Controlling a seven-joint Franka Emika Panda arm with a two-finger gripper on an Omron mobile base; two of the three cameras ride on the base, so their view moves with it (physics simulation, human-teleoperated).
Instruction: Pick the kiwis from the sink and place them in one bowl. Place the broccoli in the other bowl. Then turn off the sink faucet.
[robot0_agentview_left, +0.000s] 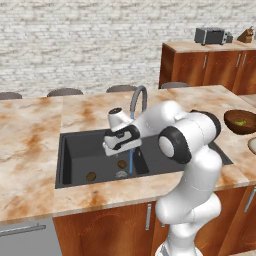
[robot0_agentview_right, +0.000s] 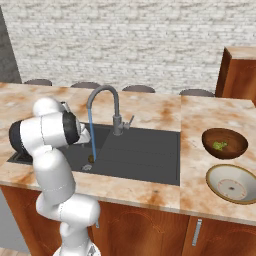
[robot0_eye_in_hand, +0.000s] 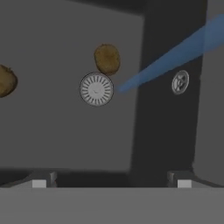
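Observation:
Two brown kiwis (robot0_eye_in_hand: 107, 58) (robot0_eye_in_hand: 5, 80) lie on the floor of the dark grey sink (robot0_agentview_left: 75, 150), one touching the round drain (robot0_eye_in_hand: 96, 89), the other further left. In the left base view they show as kiwis (robot0_agentview_left: 121, 163) (robot0_agentview_left: 91, 176). My gripper (robot0_eye_in_hand: 110, 183) hangs open above the basin, over the drain area, holding nothing. The grey gooseneck faucet (robot0_agentview_right: 107, 100) runs a thin blue stream (robot0_agentview_right: 92, 137) into the sink. The yellow-green broccoli (robot0_agentview_right: 219, 145) lies in the dark brown bowl (robot0_agentview_right: 235, 150) on the counter to the right. The cream bowl (robot0_agentview_right: 220, 175) sits just in front of it.
A raised divider (robot0_eye_in_hand: 168, 109) separates the basin from the drainboard section, which has a small metal fitting (robot0_eye_in_hand: 180, 82). Marble counter (robot0_agentview_left: 30, 135) surrounds the sink. Stools (robot0_agentview_left: 65, 92) stand behind it. A toaster oven (robot0_agentview_left: 211, 35) sits on the far cabinets.

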